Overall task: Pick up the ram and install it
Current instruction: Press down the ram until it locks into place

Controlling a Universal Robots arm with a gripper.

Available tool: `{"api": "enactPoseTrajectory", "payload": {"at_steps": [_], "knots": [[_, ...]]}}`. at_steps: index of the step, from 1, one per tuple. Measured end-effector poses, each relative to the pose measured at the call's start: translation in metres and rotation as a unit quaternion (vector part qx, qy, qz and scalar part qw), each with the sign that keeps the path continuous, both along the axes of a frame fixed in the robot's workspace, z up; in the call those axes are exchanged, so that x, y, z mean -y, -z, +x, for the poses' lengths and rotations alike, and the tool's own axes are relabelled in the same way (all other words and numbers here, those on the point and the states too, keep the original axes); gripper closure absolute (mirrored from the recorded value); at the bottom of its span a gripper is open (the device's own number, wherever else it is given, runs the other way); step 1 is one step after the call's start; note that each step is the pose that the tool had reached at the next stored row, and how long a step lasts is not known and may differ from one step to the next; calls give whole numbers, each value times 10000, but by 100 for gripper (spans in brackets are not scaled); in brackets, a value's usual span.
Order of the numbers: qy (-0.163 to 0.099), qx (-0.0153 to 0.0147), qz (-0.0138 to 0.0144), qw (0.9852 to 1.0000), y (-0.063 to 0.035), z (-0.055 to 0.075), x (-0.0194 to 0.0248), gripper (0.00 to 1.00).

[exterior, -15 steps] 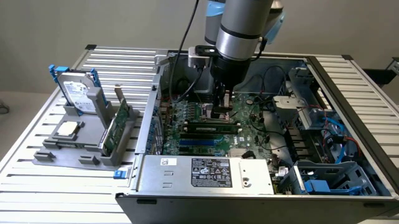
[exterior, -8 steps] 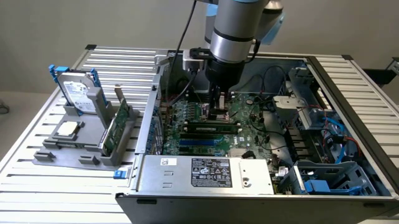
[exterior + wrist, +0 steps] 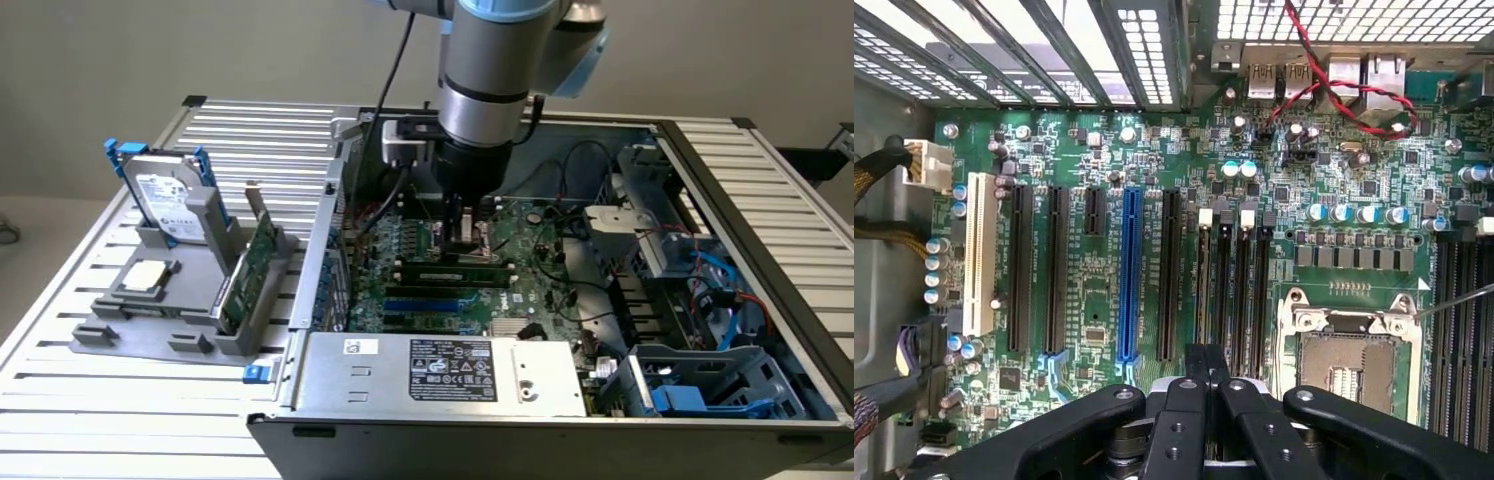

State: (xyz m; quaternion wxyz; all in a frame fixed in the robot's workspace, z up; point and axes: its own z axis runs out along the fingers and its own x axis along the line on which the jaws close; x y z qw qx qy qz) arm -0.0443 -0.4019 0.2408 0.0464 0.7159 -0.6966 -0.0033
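The ram (image 3: 447, 269), a slim dark stick, sits edge-up in one of the motherboard's black memory slots inside the open computer case (image 3: 534, 425). My gripper (image 3: 467, 243) hangs straight down just above it, near its middle. Whether it touches the stick I cannot tell. In the wrist view my gripper (image 3: 1205, 358) has its black fingertips (image 3: 1196, 362) pressed together with nothing between them, over the near end of the row of memory slots (image 3: 1234, 290).
A grey holder (image 3: 134, 335) at the exterior view's left carries a silver hard drive with blue rails (image 3: 167, 200) and a green expansion card (image 3: 256, 270). The power supply (image 3: 441, 370) fills the case front. A CPU socket (image 3: 1349, 365) and red-black cables (image 3: 1334, 90) lie beside the slots.
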Motion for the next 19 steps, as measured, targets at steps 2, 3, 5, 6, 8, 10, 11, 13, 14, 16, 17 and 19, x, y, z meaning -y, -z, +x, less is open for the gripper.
{"api": "enactPoseTrajectory", "payload": {"at_steps": [2,3,5,6,8,10,11,13,14,16,17,19], "knots": [[-1,6,1,10000,20,-15,0,89],[-2,8,0,10000,24,-19,0,89],[-3,18,-1,10000,33,-24,-5,89],[-4,23,-1,10000,38,-26,-9,89],[-6,31,-1,10000,44,-27,-19,89],[-9,41,0,10000,51,-28,-25,89],[-12,47,0,10000,55,-28,-27,89],[-16,53,-1,10000,61,-28,-27,89],[-16,54,0,10000,65,-28,-27,89],[-16,56,0,10000,73,-28,-28,89],[-17,56,0,10000,77,-28,-28,89],[-17,57,0,10000,86,-28,-28,89]]}}
